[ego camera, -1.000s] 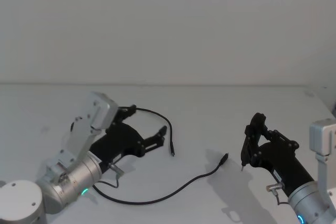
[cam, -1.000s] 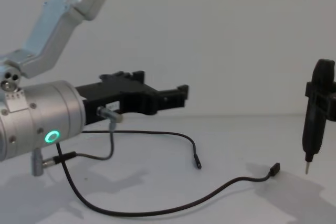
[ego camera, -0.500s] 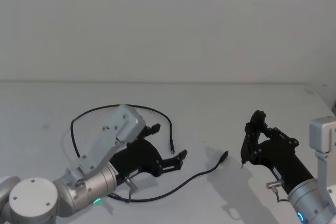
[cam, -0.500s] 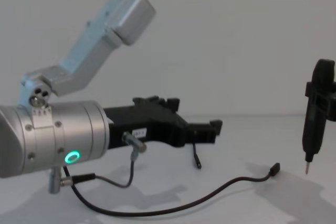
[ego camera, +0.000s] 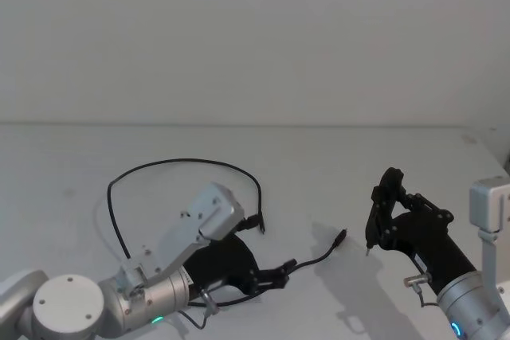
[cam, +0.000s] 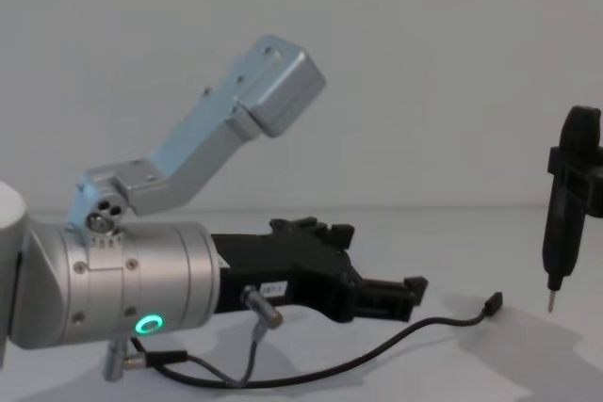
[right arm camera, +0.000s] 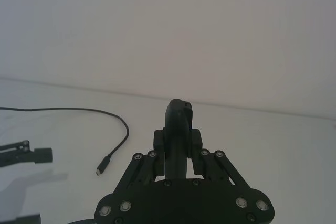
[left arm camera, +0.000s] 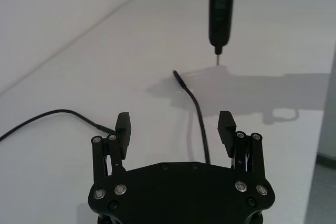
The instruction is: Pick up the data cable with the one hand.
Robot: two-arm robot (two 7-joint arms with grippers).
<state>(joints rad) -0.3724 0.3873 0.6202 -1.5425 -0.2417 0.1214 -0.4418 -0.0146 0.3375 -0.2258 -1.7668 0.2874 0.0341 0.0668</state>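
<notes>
1. My left gripper was low over the white table, reaching forward and toward my right side.
2. Its two fingers were spread wide and gripped nothing.
3. The data cable lay flat on the table. In the left wrist view one run of it passed between the spread fingers, nearer one finger than the other, and appeared to touch neither.
4. From there the run led on to the first plug, which rested on the table.
5. The rest of the cable swept back in a wide arc on my left side and ended at the second plug, just beyond the left gripper.
6. My right gripper was on the right, closed on a black pin-tipped tool. The tool was upright, tip down, near the first plug but apart from it.
</notes>
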